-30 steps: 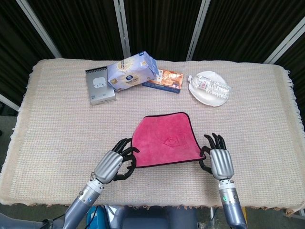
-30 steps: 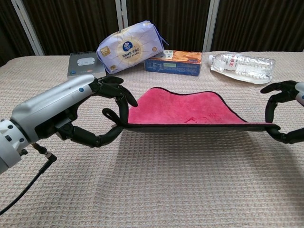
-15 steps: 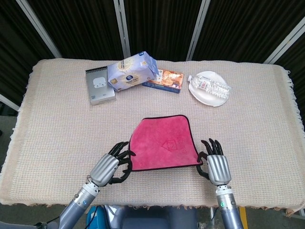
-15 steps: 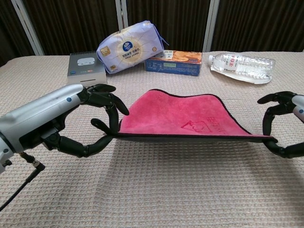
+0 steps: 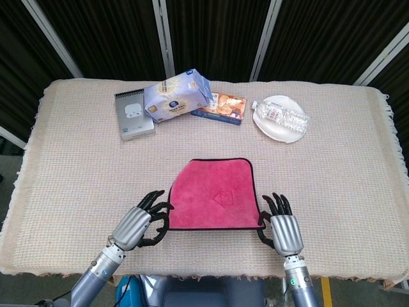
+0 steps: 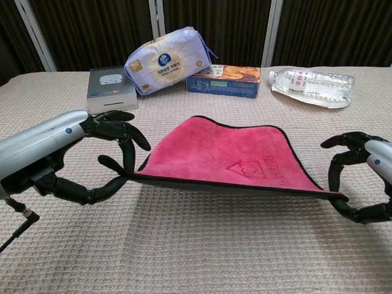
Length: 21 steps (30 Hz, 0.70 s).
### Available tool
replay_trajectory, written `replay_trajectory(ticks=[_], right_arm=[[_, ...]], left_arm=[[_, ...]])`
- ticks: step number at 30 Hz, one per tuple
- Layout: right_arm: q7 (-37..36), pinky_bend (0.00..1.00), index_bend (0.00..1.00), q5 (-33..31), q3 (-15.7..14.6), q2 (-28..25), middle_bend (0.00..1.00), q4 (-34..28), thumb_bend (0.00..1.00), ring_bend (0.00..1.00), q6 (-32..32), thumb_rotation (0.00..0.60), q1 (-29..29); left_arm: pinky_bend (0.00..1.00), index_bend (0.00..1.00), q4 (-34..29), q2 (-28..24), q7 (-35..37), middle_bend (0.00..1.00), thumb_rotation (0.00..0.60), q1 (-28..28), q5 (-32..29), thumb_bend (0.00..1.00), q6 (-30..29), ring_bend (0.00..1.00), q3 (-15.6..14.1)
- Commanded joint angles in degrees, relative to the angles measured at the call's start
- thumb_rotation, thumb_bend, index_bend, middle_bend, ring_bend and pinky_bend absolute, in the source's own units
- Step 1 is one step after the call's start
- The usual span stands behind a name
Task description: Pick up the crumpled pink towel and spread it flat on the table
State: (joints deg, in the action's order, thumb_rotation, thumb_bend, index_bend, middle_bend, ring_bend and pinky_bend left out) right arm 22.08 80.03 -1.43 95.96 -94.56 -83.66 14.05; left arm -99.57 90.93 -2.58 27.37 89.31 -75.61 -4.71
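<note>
Both hands grip the towel [image 6: 229,160] by its near corners: my left hand [image 6: 92,156] pinches one, my right hand [image 6: 358,184] the other. I see the near edge stretched taut and lifted off the table [image 5: 77,160], while the far edge seems to rest on the cloth, beyond my hands. Each pinch looks shallow, so one corner could slip and the towel fold on itself. If I release unevenly, it may land wrinkled or skewed.
</note>
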Motion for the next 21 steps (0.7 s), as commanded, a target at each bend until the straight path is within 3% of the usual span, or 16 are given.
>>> replay_trajectory(ticks=[1,21], right_arm=[[0.4,0.0,0.71,0.32,-0.06,0.35,0.18,-0.04,0.47,0.0,0.02,0.6,-0.14],[0.14,0.0,0.71,1.77,-1.06,-0.25,0.18,-0.52,0.47,0.0,0.25,0.6,-2.44]], left_arm=[[0.05,0.56,-0.05,-0.21,0.17,0.26,0.6,-0.16,0.31,0.48,0.02,0.03,-0.09],[0.05,0.56,-0.02,0.75,-0.55,0.26,0.6,-1.84,3.24,0.48,1.11,0.03,-1.57]])
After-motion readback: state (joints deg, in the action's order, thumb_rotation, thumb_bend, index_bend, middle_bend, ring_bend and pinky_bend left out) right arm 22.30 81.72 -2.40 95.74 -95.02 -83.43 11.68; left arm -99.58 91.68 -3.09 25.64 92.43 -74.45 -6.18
